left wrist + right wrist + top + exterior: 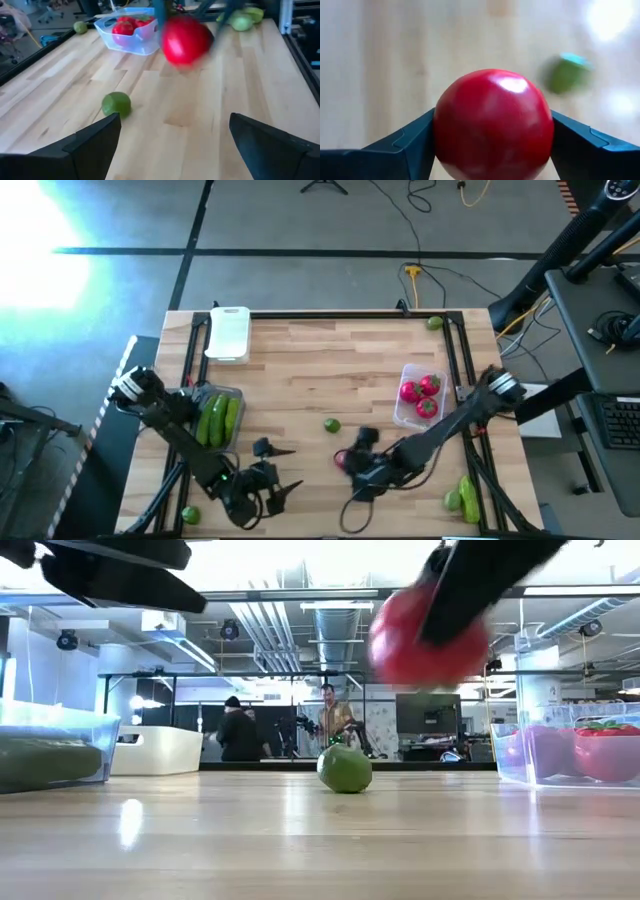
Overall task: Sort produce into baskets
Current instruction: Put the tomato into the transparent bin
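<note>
A round red tomato [492, 125] hangs above the table's near middle, with my right gripper [348, 462] shut on it. In the low view the tomato [428, 640] is well clear of the wood. A lime [331, 425] lies on the table just beyond it. My left gripper [285, 468] stands open to the tomato's left with nothing between its fingers [95, 145]. One clear tub [218, 418] at the left holds green cucumbers. Another clear tub [420, 395] at the right holds tomatoes. A white tray [228, 333] stands at the far left. My right gripper pinches the tomato between its two fingers, one on each of two opposite sides [440, 135] of its round body. The fingers slant down at it from the table's right. The tomato is lifted clear of the table.
A second lime [434, 323] sits at the far right corner and a third [190, 516] at the near left. More green produce [460, 498] lies at the near right. Bare wood spreads across the middle and far side. People stand in the room beyond the table.
</note>
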Controlling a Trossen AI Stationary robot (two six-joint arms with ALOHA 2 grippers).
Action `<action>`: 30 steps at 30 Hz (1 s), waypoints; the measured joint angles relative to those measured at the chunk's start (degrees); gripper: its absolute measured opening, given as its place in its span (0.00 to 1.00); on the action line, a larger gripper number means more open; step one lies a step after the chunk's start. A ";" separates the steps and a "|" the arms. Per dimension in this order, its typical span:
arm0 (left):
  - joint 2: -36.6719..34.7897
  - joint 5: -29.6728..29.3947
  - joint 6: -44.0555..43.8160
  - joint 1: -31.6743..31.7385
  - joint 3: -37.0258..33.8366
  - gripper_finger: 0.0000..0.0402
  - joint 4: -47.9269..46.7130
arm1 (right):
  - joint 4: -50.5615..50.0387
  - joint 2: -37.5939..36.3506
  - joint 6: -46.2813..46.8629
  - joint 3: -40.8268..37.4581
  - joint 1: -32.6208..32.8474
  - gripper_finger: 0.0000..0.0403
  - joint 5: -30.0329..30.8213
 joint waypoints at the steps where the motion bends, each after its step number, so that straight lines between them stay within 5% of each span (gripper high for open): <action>1: -0.27 0.02 0.00 -0.26 0.00 0.89 -0.02 | -5.34 -2.28 2.88 0.55 0.28 0.75 1.80; 7: -4.36 0.10 2.29 -0.44 0.44 0.89 -2.51 | -31.24 -15.05 25.63 -0.71 0.63 0.76 9.73; 11: -9.02 3.30 7.98 -0.18 0.48 0.89 -2.34 | -38.29 -21.93 37.46 -6.66 0.35 0.76 10.10; 22: -13.55 3.47 10.40 -0.17 0.52 0.89 -2.36 | -23.92 -31.97 41.85 -27.80 -4.10 0.76 6.49; 30: -12.33 3.48 10.82 -0.15 0.52 0.89 -2.47 | -20.94 -32.01 42.07 -33.00 -4.81 0.86 4.37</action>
